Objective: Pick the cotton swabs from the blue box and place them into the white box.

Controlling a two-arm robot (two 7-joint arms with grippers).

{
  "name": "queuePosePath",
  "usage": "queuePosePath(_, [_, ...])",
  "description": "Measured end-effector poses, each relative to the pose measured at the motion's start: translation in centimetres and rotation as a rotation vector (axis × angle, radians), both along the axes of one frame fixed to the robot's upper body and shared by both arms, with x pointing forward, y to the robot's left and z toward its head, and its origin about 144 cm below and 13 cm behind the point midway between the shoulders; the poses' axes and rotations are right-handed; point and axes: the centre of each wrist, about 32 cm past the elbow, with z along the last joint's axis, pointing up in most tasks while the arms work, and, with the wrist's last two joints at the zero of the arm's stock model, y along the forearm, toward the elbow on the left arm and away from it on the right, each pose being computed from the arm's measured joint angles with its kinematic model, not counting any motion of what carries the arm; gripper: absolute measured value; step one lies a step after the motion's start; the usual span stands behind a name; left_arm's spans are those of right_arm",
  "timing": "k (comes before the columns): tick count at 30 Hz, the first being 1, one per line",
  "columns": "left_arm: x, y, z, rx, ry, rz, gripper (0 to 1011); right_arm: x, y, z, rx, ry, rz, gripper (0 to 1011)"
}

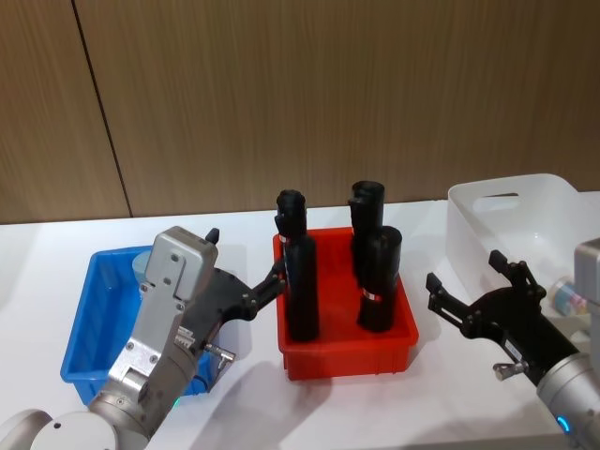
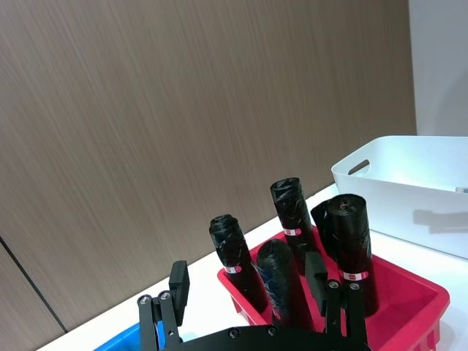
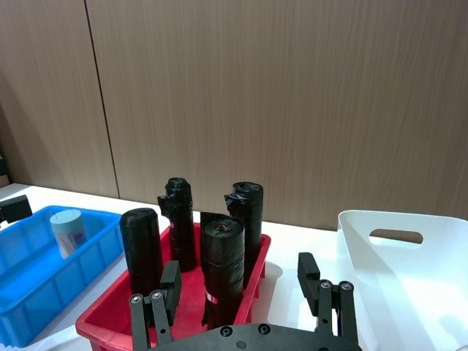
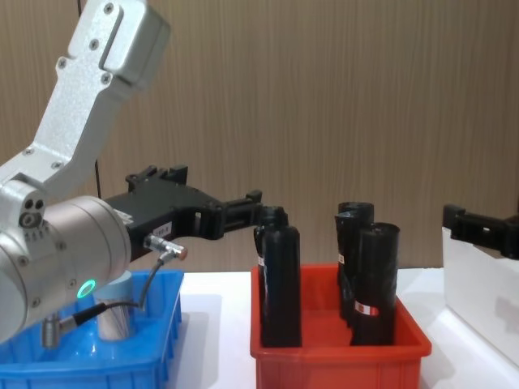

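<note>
The blue box [image 1: 89,323] sits at the table's left. One of the cotton swabs, a clear jar with a pale blue lid [image 3: 67,231], stands upright in it, and the chest view shows that jar [image 4: 116,314] low behind my left arm. My left gripper [image 1: 246,261] hovers open and empty over the blue box's right side, fingers pointing toward the red bin. At the right stands the white box [image 1: 511,185]. My right gripper [image 1: 466,272] is open and empty in front of it. What looks like another jar [image 1: 568,296] lies inside the white box.
A red bin [image 1: 349,349] between the two boxes holds several tall black rolls [image 1: 300,281] with red-white labels, standing higher than my left fingertips. A wood-panel wall closes the back. Bare white table lies in front of the bins.
</note>
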Motion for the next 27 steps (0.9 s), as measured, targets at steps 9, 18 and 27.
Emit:
queuePosePath(9, [0.0,0.0,0.0,0.0,0.0,0.0,1004,0.0,0.0,0.0,0.0,0.0,0.0,1001])
queuePosePath(18, [0.0,0.0,0.0,0.0,0.0,0.0,1004,0.0,0.0,0.0,0.0,0.0,0.0,1001])
queuePosePath(27, [0.0,0.0,0.0,0.0,0.0,0.0,1004,0.89,-0.63,-0.03,-0.002,0.003,0.018,1001])
